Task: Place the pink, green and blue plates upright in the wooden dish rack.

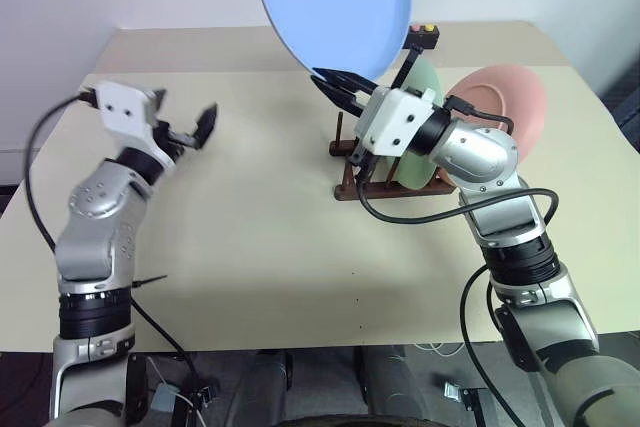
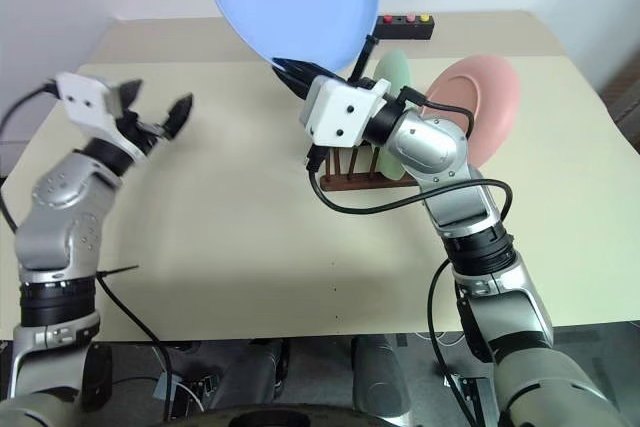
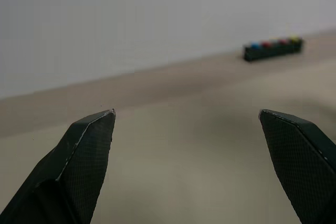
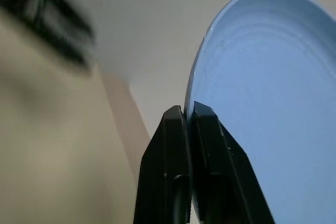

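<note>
The right gripper (image 1: 335,85) pinches the blue plate (image 1: 335,2) by its rim, high above the wooden dish rack (image 1: 360,162). The rack sits just below. The left gripper (image 1: 190,127) is open, far off.

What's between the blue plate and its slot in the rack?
Nothing visible. The right tool holds the blue plate by its rim above the rack. The green plate and pink plate already stand further right; the near pegs look free.

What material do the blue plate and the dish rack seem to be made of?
Round blue plate: probably plastic or melamine, with a smooth matte finish, even colour and thin rim. Small dark brown dish rack: looks like stained wood, with thin upright pegs on base rails.
</note>
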`<state>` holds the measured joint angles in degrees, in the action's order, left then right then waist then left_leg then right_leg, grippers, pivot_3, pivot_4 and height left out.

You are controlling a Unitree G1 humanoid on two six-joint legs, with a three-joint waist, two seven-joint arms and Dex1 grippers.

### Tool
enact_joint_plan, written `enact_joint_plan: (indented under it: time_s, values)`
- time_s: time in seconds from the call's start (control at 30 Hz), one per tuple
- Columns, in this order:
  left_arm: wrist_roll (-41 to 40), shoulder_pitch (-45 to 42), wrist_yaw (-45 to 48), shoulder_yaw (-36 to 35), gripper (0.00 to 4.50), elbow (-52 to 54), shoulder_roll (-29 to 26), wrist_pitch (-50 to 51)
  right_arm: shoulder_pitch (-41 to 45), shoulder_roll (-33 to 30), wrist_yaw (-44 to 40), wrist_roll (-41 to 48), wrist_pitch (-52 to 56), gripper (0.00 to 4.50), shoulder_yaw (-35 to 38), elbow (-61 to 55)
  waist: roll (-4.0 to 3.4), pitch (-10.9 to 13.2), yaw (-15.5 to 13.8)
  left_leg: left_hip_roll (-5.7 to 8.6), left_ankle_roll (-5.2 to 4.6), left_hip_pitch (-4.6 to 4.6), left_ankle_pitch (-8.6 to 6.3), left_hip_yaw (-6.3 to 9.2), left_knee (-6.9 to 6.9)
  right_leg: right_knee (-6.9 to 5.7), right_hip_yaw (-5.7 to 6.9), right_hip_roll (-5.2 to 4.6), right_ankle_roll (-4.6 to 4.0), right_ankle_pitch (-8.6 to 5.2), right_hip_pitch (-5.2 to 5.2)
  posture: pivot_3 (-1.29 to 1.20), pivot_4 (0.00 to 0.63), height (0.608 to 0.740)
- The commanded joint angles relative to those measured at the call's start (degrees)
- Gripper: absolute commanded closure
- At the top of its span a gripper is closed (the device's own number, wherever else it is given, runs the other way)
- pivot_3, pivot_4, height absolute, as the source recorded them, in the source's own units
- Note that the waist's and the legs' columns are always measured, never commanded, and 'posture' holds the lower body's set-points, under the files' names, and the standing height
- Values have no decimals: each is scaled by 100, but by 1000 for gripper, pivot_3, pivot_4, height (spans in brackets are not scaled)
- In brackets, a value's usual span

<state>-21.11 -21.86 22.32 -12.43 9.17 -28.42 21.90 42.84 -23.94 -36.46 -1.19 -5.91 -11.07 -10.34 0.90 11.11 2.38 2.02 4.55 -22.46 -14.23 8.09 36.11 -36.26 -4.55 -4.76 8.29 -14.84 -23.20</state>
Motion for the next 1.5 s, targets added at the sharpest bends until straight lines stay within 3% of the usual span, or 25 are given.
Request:
enact_joint_plan:
  time_s: [0.03,0.3,0.5,0.9,1.37,1.5]
  values:
    - [53,167,295,198,18,350,-21,-205,-87,171,-159,922,691,4500,276,-655,0,0,0,0,0,0,0,1,-1,0,1,0,-1,1,0,0,150,740]
    - [90,1011,1534,826,18,598,-328,-572,-733,452,-117,3031,2667,4500,735,-1438,-4,0,9,-2,-1,2,-1,0,-9,-1,0,1,-4,0,-3,0,150,740]
    - [-77,1343,2090,1146,18,926,-380,-496,-916,810,434,4071,3517,4500,1139,-1582,-5,0,8,-2,-2,2,-1,0,-6,-4,0,1,-4,0,-3,0,150,740]
    - [-76,1390,2142,1248,18,1130,-289,-412,-1102,948,863,4774,3981,4500,1503,-1275,-6,0,9,-2,-2,2,-1,-1,-6,-4,1,2,-4,0,-3,0,150,740]
    - [-110,1378,2164,1260,18,1135,-273,-453,-1350,985,1015,4988,4174,4500,1648,-1111,-6,0,10,-2,-2,2,-1,-1,-6,-4,0,2,-4,0,-3,0,150,740]
    - [-113,1376,2169,1254,0,1132,-267,-470,-1361,997,1061,5063,4232,3086,1671,-1100,-6,0,10,-2,-2,2,-1,-1,-6,-4,0,2,-4,0,-3,0,150,740]
